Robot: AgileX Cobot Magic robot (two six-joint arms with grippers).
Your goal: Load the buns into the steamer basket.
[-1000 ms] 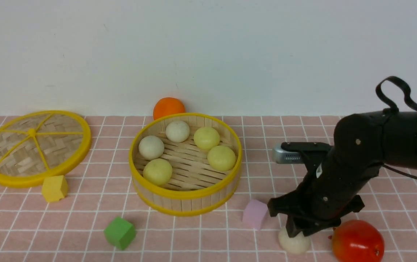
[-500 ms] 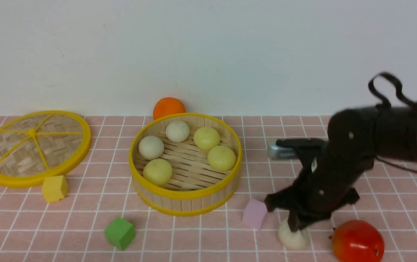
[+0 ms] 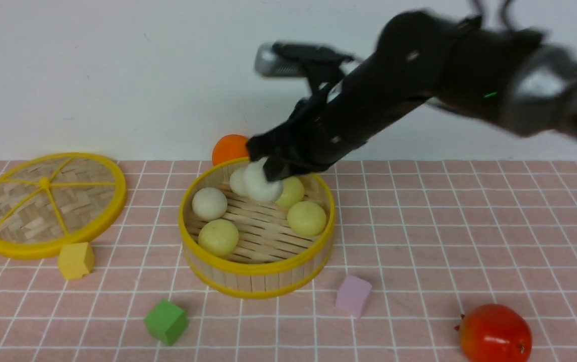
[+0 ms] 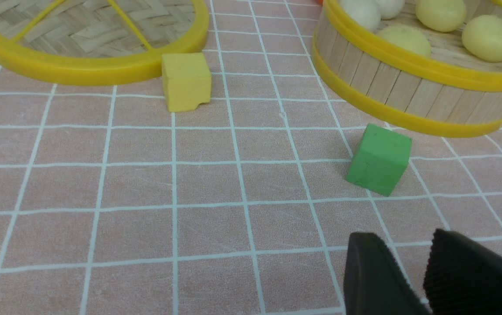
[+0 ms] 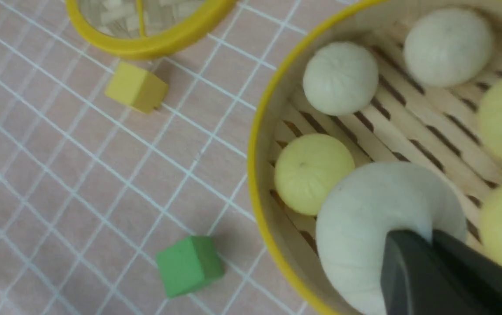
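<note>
Above the far part of the steamer basket (image 3: 255,269), the right gripper (image 3: 268,173) holds the last off-white bun (image 3: 262,187), jaws closed on it. Five buns lie already on the slat floor; the middle is free. To do this step well, I think the arm should lower toward that free middle and release only low, so the bun does not roll onto its neighbours. The left gripper (image 4: 412,273) waits open near the tabletop's front edge.

The right arm (image 3: 419,85) reaches forward and leftward, raised, its right gripper (image 3: 274,173) pinched closed. The left gripper (image 4: 426,280) hovers low, jaws parted.
</note>
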